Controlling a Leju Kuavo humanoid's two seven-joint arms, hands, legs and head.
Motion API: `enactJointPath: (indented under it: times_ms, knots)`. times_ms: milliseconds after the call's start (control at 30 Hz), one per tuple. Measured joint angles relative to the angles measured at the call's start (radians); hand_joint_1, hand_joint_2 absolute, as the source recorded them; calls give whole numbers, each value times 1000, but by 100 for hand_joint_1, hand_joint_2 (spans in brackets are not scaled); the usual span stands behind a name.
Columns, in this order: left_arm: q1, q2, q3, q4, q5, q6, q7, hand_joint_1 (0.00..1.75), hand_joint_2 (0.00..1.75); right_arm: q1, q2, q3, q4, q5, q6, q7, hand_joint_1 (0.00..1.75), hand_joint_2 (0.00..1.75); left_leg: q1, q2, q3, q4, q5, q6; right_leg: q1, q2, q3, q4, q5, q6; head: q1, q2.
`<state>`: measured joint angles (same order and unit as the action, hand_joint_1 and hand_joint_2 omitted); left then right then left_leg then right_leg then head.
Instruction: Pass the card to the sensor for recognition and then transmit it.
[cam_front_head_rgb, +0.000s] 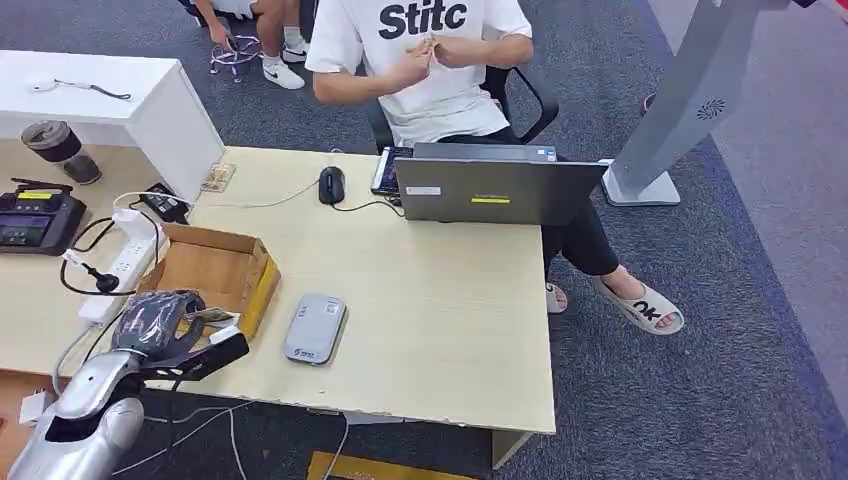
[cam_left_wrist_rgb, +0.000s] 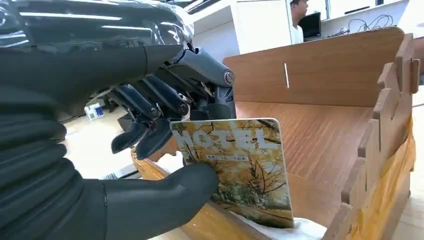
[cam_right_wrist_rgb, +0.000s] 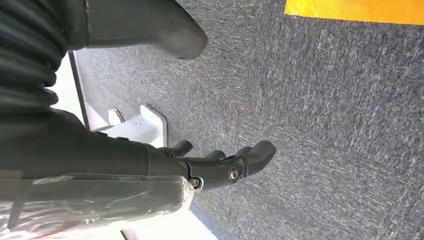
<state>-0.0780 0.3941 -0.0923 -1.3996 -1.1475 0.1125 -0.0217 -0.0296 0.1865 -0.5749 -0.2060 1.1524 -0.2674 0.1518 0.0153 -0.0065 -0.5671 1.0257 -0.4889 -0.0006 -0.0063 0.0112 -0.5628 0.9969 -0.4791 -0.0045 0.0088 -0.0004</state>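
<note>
The card (cam_left_wrist_rgb: 240, 165), printed with an autumn tree scene and the word "HOTEL", is grasped by the left robot hand (cam_left_wrist_rgb: 165, 150): it is pinched between the thick thumb (cam_left_wrist_rgb: 165, 192) and the darker fingers (cam_left_wrist_rgb: 150, 135) behind it, as seen in the left wrist view. The card is held upright at the near edge of the open wooden box (cam_left_wrist_rgb: 320, 130), whose notched side wall and slotted back wall are seen beyond it.

In the head view, the left robot hand (cam_front_head_rgb: 160, 320) is found at about 8 o'clock on the desk (cam_front_head_rgb: 440, 300), right at the near side of the wooden box (cam_front_head_rgb: 215, 268). The grey card sensor (cam_front_head_rgb: 314, 328) lies flat on the desk just at 3 o'clock from the box, apart from the hand. Toward 12 o'clock a black mouse (cam_front_head_rgb: 332, 184) and an open laptop (cam_front_head_rgb: 490, 185) are set, with a seated person (cam_front_head_rgb: 430, 60) behind them, hands raised together. A white power strip (cam_front_head_rgb: 125, 255) lies at 9 o'clock of the box.

The right robot hand (cam_right_wrist_rgb: 220, 165) is seen in the right wrist view above grey carpet (cam_right_wrist_rgb: 325, 125); it is released, with fingers loosely extended and apart from the thumb, nothing being held.
</note>
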Motion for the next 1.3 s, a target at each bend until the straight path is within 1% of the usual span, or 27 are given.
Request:
enactJointPath:
  times_ms: [200, 300, 367, 500, 533, 567, 633, 800, 1000, 1300]
  knots:
    - [2, 1, 0, 0, 2, 0, 0, 162, 175, 0, 0, 0, 0, 1, 0, 0, 0, 175, 0, 0, 0, 0, 0, 0, 0, 0, 0, 0, 0, 0, 0, 0]
    - [2, 9, -1, 0, 2, 0, 0, 162, 175, 0, 0, 0, 0, 1, 0, 0, 0, 175, 0, 0, 0, 0, 0, 0, 0, 0, 0, 0, 0, 0, 0, 0]
    - [2, 11, -1, 0, 2, 1, 1, 168, 175, 0, 0, 0, 0, 1, 0, 0, 0, 175, 0, 0, 0, 0, 0, 0, 0, 0, 0, 0, 0, 0, 0, 0]
    - [-3, 31, -4, -3, -19, 7, 3, 168, 175, 0, 0, 0, 0, 3, 0, -1, 0, 175, 0, 0, 0, 0, 0, 0, 0, 0, 0, 0, 0, 0, 0, 0]
    - [-7, 37, -4, -5, -20, 7, 4, 164, 175, 0, 0, 0, 0, 2, 0, -1, 0, 175, 0, 0, 0, 0, 0, 0, 0, 0, 0, 0, 0, 0, 0, 0]
    - [-12, 44, -4, -6, -21, 7, 4, 171, 175, 0, 0, 0, 0, 3, 0, -1, 0, 175, 0, 0, 0, 0, 0, 0, 0, 0, 0, 0, 0, 0, 0, 0]
    - [-20, 53, -4, -8, -22, 7, 5, 175, 175, 0, 0, 0, 0, 3, 0, -1, 0, 175, 0, 0, 0, 0, 0, 0, 0, 0, 0, 0, 0, 0, 0, 0]
    - [-73, 77, -4, -19, -15, 3, 11, 175, 175, 0, 0, 0, 0, 4, 0, -5, 0, 175, 0, 0, 0, 0, 1, -1, 0, 0, 0, 1, 0, 0, 0, 0]
    - [-150, 123, -3, -26, -3, -11, 0, 175, 175, 0, 0, 0, 0, 17, 0, -9, 0, 175, 0, 0, 0, 0, 1, -1, 0, 0, 0, 1, 1, -1, 0, 0]
    - [-166, 139, -3, -29, -10, -9, 0, 175, 175, 0, 0, 0, 0, 18, 0, -11, 0, 175, 0, 0, 0, 0, 1, -1, 0, 0, 0, 1, 1, -1, 0, 0]
